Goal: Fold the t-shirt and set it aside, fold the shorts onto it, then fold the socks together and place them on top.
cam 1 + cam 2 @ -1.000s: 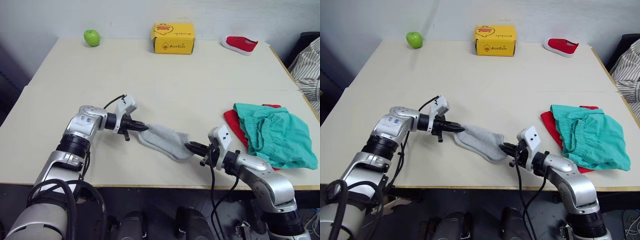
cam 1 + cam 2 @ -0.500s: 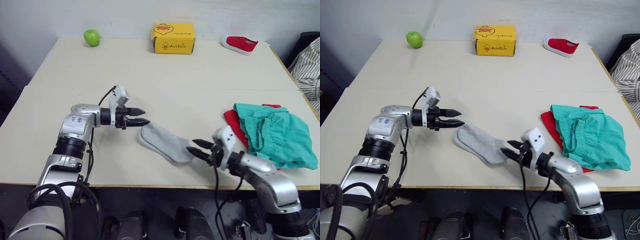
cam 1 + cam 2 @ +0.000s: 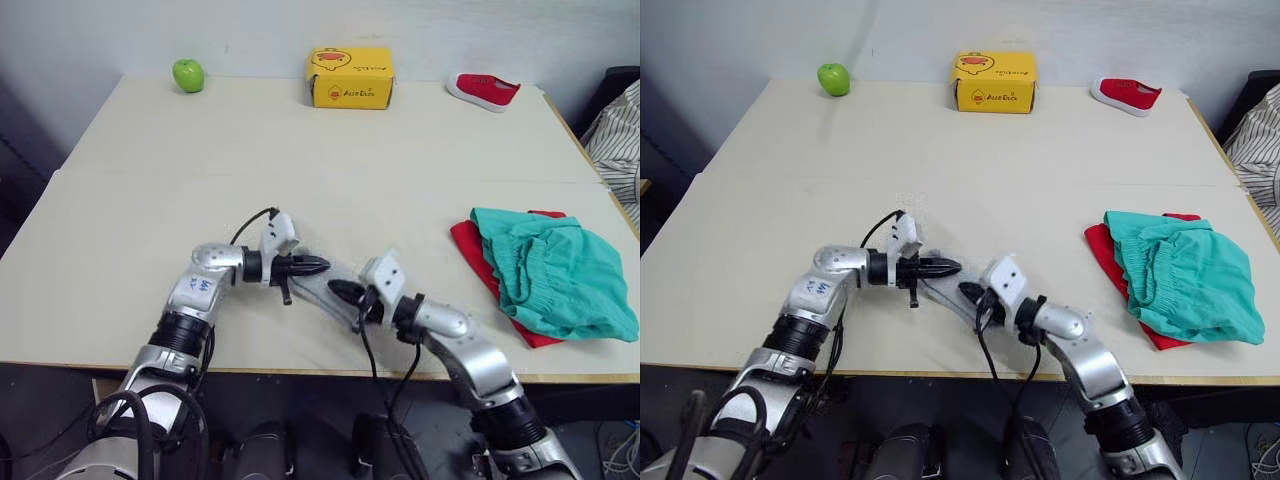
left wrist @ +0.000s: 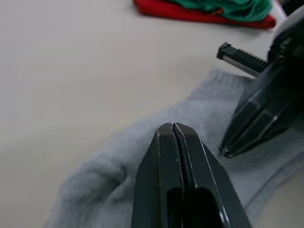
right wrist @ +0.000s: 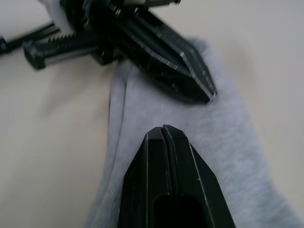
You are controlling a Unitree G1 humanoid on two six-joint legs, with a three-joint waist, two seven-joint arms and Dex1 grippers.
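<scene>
Across the pale desk (image 3: pixel 150 200), both pincers met closed over the grey socks (image 4: pixel 142 142) near the front edge, left pincer (image 3: pixel 318 265) facing right pincer (image 3: pixel 336 290). Teal shorts (image 3: pixel 555 270) lay on the red t-shirt (image 3: pixel 470 245) to the right. A clean fold probably required opening, then pinching one sock end and drawing it evenly over the other.

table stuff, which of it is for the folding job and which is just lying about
For the job:
- socks, grey, near the front edge, between both grippers
- shorts, teal, at the right
- t-shirt, red, under the shorts

Lying about:
- green apple, back left
- yellow box, back middle
- red shoe, back right
</scene>
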